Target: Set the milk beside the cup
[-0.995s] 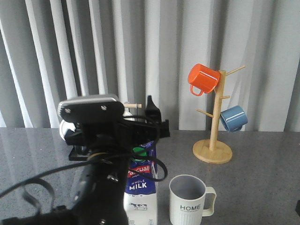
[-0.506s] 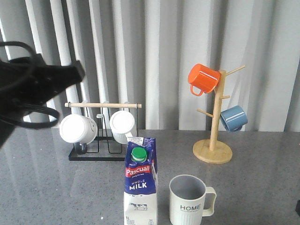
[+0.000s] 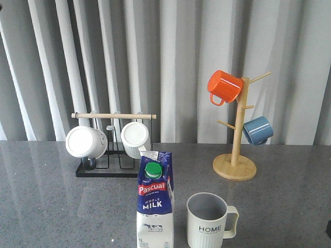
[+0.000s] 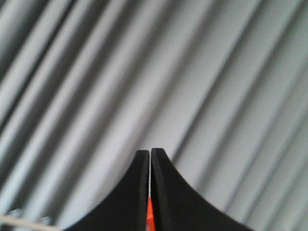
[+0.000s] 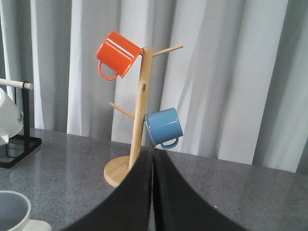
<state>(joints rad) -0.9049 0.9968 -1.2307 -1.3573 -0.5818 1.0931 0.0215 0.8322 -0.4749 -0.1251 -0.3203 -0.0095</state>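
On the grey speckled bench (image 3: pixel 46 206), nearest the front camera, the milk carton (image 3: pixel 154 204) stands upright with its green cap (image 3: pixel 152 169), red "Pascual" band and "WHOLE MILK" lettering facing forward. Just beside it, at its 3 o'clock, sits the ribbed "HOME" cup (image 3: pixel 208 221), a narrow gap between them, its handle (image 3: pixel 231 221) pointing toward 3 o'clock and its grey inside visible from above. Nothing holds the carton; a small dark bit of the right end effector shows at the right edge of the front view. Farther back, at about 11 o'clock from the carton, a black wire rack with a wooden bar (image 3: pixel 114 115) carries two plain white mugs (image 3: pixel 86 142), their bottoms turned forward. At about 1 o'clock from the cup, a wooden mug tree (image 3: pixel 235 155) stands on its round base, with an orange mug (image 3: pixel 224 87) hung high and a blue mug (image 3: pixel 257 130) lower on the other side. Pleated grey curtains (image 3: pixel 176 62) close off the back. In the left wrist view the left end effector (image 4: pixel 150 155) is clenched, its black fingers pressed together on nothing, aimed at the curtain. In the right wrist view the right end effector (image 5: pixel 152 156) is likewise clenched and empty, its fingers meeting in front of the mug tree.
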